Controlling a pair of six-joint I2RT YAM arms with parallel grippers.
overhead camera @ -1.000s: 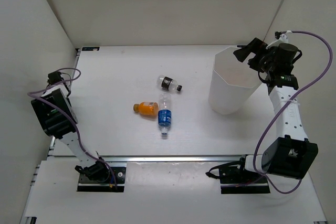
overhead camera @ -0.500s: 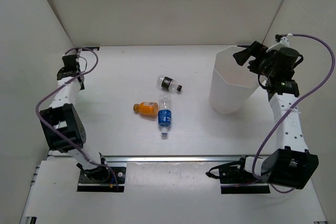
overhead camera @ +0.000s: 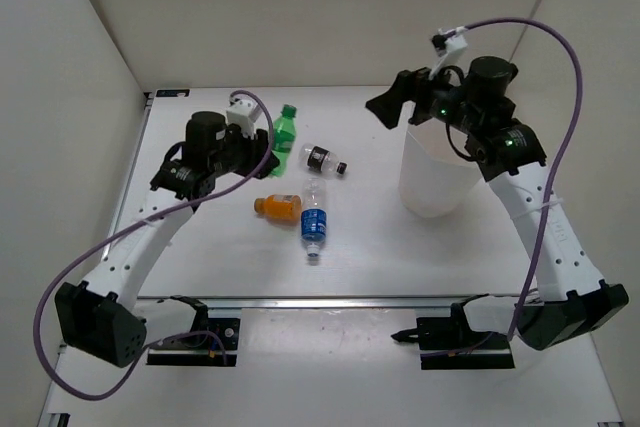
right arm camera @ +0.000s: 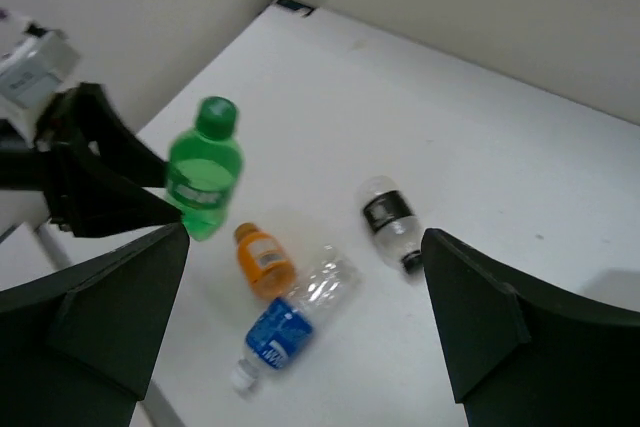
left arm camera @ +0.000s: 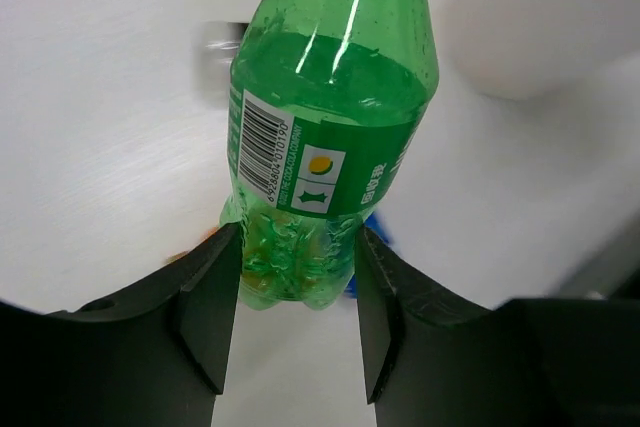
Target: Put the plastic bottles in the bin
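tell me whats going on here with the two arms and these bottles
The left gripper has its jaws shut on the lower part of the green bottle. Three other bottles lie on the table: an orange bottle, a clear bottle with a blue label and a clear bottle with a black label. The right gripper is wide open and holds nothing, up by the white bin.
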